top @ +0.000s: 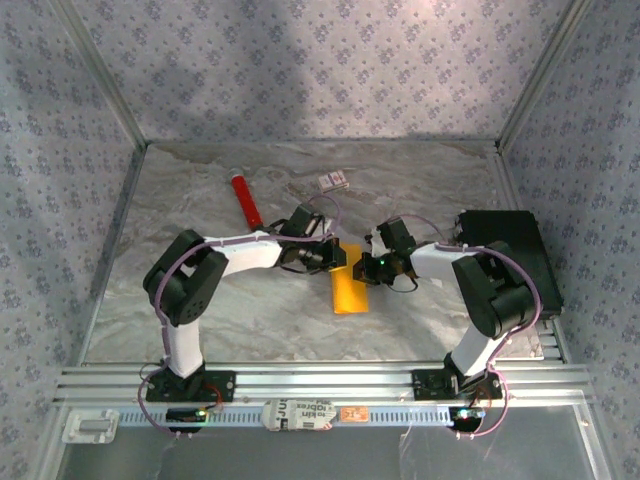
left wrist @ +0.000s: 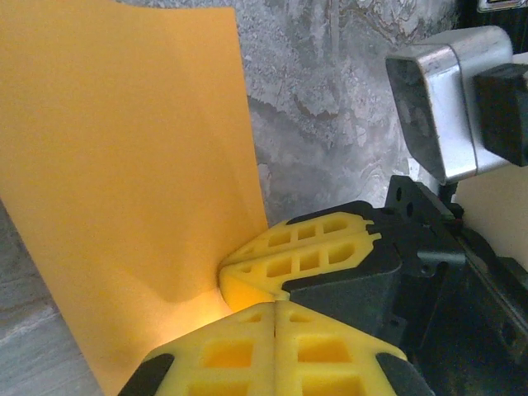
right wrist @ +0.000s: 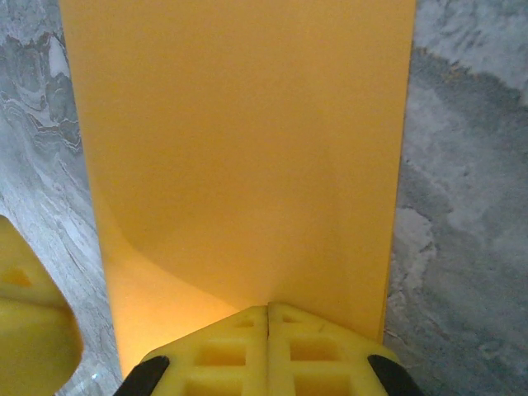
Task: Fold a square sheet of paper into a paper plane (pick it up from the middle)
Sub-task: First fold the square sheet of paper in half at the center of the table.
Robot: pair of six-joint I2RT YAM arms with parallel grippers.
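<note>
Orange paper [top: 350,290] lies between both arms. Over its far half the left gripper [left wrist: 275,312] and right gripper [right wrist: 268,313] nearly touch. Each has its jaws pressed together, pinching the paper.

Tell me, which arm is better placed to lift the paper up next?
Right, probably. The right gripper is shut on the paper, near its middle. The left gripper is shut off to one side, and I can't tell whether it grips the paper.
</note>
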